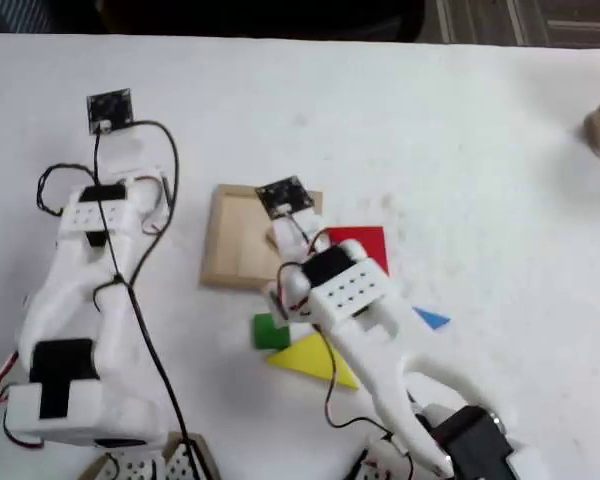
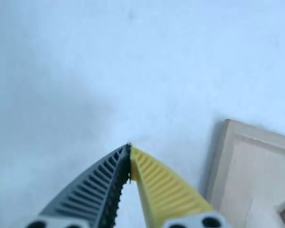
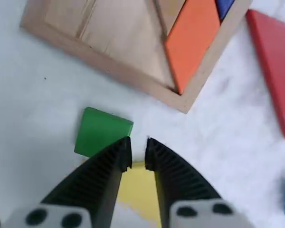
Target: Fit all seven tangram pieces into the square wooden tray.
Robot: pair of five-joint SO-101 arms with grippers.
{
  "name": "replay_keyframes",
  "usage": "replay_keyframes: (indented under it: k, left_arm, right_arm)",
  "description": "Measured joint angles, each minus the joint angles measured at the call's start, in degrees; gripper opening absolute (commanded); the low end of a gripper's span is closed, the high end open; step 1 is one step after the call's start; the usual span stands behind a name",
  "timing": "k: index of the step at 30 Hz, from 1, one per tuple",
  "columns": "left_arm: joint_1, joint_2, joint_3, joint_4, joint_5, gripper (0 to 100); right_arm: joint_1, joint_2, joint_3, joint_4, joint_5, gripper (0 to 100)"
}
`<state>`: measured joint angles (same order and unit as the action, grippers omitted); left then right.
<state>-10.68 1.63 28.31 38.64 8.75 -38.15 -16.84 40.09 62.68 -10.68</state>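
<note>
Clearance is what this pick seems to call for: the right gripper [image 3: 137, 151] has its jaws only a sliver apart and nothing between them, too narrow to take any piece as they stand. The tips sit low over the table [image 3: 28, 118], just beside a corner of the green square [image 3: 102, 132], with the yellow triangle [image 3: 137, 190] lying under the fingers. If the green square is the target, as I judge it to be, the jaws should spread wider than the square. They should then shift sideways until they straddle 2 opposite flat sides rather than a corner, and come straight down so the yellow triangle is not nudged. A grip set square to the sides should keep the piece from twisting on the lift. Just beyond the square lies the wooden tray [image 3: 107, 64], holding an orange piece [image 3: 192, 40] against its right rim and a blue piece [image 3: 224, 5] beside that, so most of the 7 are still to be placed. Outside the tray lie the red triangle [image 3: 275, 71] and a small blue piece [image 1: 432, 318]. Well off to the side, the left gripper [image 2: 129, 154] is clenched tight and empty over bare table near a tray corner.
</note>
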Motion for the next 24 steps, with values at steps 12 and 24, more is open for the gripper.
replay_keyframes:
  k: [12,24]
  left_arm:
    - [-1.14,4.31,-3.78,-0.18,0.0,2]
    - [-1.14,4.84,-4.75,-0.35,0.0,2]
  right_arm:
    - [-11.43,13.89,-0.7,-7.47,-13.36,32.7]
    - [-13.8,13.63,-1.93,-5.63,-13.54,32.7]
